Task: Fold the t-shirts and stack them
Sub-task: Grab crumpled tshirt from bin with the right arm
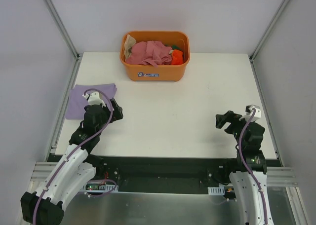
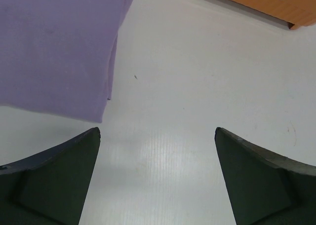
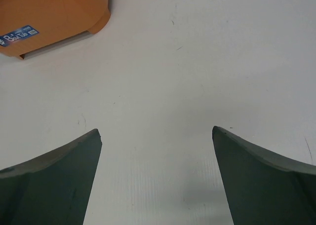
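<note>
Now both the left gripper (image 2: 157, 136) and right gripper (image 3: 156, 133) hang spread wide, empty, the purple shirt (image 1: 79, 104) folded flat beside the left one. The pink shirt (image 1: 150, 52) sits heaped with others in the orange tub (image 1: 154, 73); a deep grab could drag several out, and the tub's wall blocks a low reach.

A rigid orange plastic tub (image 1: 154, 73) is sitting at the middle of the flat white table's (image 1: 173, 111) far edge. In it, a crumpled rose-red cloth t-shirt (image 1: 150, 52) is lying between a beige cloth t-shirt (image 1: 129, 45) on its left and an orange cloth t-shirt (image 1: 177, 56) on its right. A folded lavender cloth t-shirt (image 1: 81, 100) is lying at the table's left edge, with the black two-finger left gripper (image 2: 157, 133) just near and right of it. The right gripper (image 3: 155, 132) is hanging over the near right area, well apart.
</note>
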You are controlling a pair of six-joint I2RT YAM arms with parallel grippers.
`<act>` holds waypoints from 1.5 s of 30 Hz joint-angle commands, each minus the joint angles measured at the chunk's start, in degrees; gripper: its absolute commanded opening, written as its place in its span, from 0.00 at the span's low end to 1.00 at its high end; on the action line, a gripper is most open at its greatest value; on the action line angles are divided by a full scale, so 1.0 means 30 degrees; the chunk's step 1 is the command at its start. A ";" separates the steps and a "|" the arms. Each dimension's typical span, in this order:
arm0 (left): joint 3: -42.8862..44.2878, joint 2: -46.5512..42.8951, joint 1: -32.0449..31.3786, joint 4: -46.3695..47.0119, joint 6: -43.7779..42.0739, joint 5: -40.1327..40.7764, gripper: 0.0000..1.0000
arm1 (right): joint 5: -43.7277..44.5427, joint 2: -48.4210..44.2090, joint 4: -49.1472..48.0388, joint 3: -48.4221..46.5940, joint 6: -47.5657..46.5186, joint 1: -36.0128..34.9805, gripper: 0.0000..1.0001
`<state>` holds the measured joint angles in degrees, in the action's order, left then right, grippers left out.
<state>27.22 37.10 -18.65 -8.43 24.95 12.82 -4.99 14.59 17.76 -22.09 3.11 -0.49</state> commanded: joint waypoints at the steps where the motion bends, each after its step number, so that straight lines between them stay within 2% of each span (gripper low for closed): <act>1: 0.0038 -0.0881 0.0066 0.0055 0.0179 0.0971 0.99 | -0.0297 -0.0439 -0.0793 -0.0167 0.0309 0.0105 0.96; 10: 0.0417 -0.0590 0.0066 -0.0003 0.0063 0.0299 0.99 | -0.0795 0.0261 -0.1583 0.0301 0.0808 0.0105 0.96; 13: 0.0389 -0.0415 0.0066 -0.0004 0.0179 -0.0346 0.99 | -0.1701 0.1548 -0.1496 -0.0135 0.0749 0.0105 0.96; 18: 0.0447 -0.0005 0.0066 0.0083 0.0356 -0.0639 0.99 | -0.3288 0.4857 -0.1554 -0.2915 0.1158 -0.0098 0.96; 21: 0.0739 0.0434 0.0066 0.0084 0.0209 -0.1166 0.99 | -0.2558 0.7463 -0.1496 -0.5550 0.0779 -0.1850 0.96; 26: 0.0740 0.0640 0.0066 0.0084 0.0326 -0.1080 0.99 | 0.1543 1.2791 -0.1176 -1.0673 -0.0362 -0.6507 0.96; 27: 0.0740 0.0640 0.0066 0.0084 0.0355 -0.1109 0.99 | 0.2940 1.4630 -0.0564 -1.2106 -0.0393 -0.7096 0.96; 31: 0.0653 0.0436 0.0066 0.0084 0.0385 -0.0933 0.99 | 0.4969 2.0114 0.0639 -1.7761 -0.0365 -0.9118 0.96; 36: 0.0594 0.0435 0.0066 0.0055 0.0414 -0.0757 0.99 | 0.8516 2.7292 0.4330 -2.6928 -0.0363 -1.0907 0.96; 40: 0.0535 0.0464 0.0066 0.0055 0.0472 -0.0728 0.99 | 0.8873 3.2536 0.5532 -3.4246 -0.0892 -1.1612 0.96; 42: 0.0506 0.0552 0.0066 0.0084 0.0648 -0.0670 0.99 | 0.8988 3.4648 0.5974 -3.6805 -0.0892 -1.1642 0.96; 45: 0.0564 0.0727 0.0066 0.0084 0.0736 -0.0699 0.99 | 0.7530 3.6587 0.3760 -3.7902 -0.1385 -1.1701 0.96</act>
<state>27.40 39.00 -18.65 -8.93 26.28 10.59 18.37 119.28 30.89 -129.56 1.41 -35.62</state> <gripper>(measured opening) 0.990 0.965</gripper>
